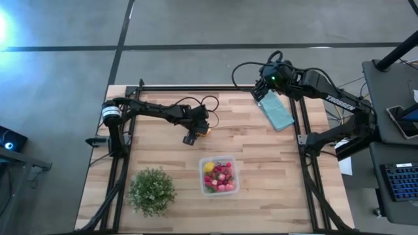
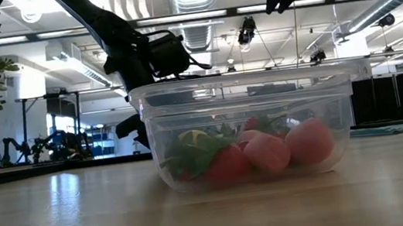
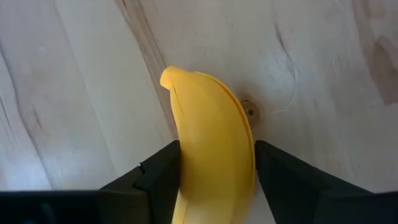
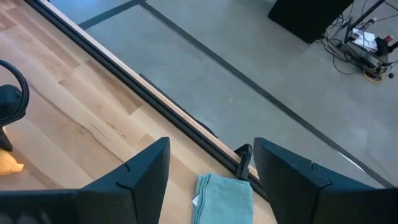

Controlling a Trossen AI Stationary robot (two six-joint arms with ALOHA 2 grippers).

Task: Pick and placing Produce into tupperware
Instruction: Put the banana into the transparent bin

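Note:
The yellow banana [image 3: 211, 143] sits between my left gripper's [image 3: 217, 152] two dark fingers; in the high view this gripper [image 1: 194, 134] is at mid-table with the banana [image 1: 206, 131] showing orange beside it. The clear tupperware [image 1: 219, 175] stands nearer the near edge and holds red and pink berries [image 2: 269, 151] and a small lemon [image 1: 209, 167]. My right gripper [image 4: 211, 180] is open and hovers over the teal cloth [image 1: 275, 109] at the table's far right, touching nothing. My left gripper pinches the banana across its width, one finger [image 3: 163, 177] on each long side of the body [image 3: 214, 180]. The fingers come from above, pointing down, with the banana's tip [image 3: 171, 76] sticking out past them. Whether the banana is clear of the table I cannot tell.
A bushy green potted plant [image 1: 151, 190] stands near the table's near-left corner, left of the tupperware. The folded teal cloth [image 4: 224, 199] lies by the black frame rail [image 4: 186, 118] at the far right. Bare wood [image 1: 261, 143] lies between banana and tupperware.

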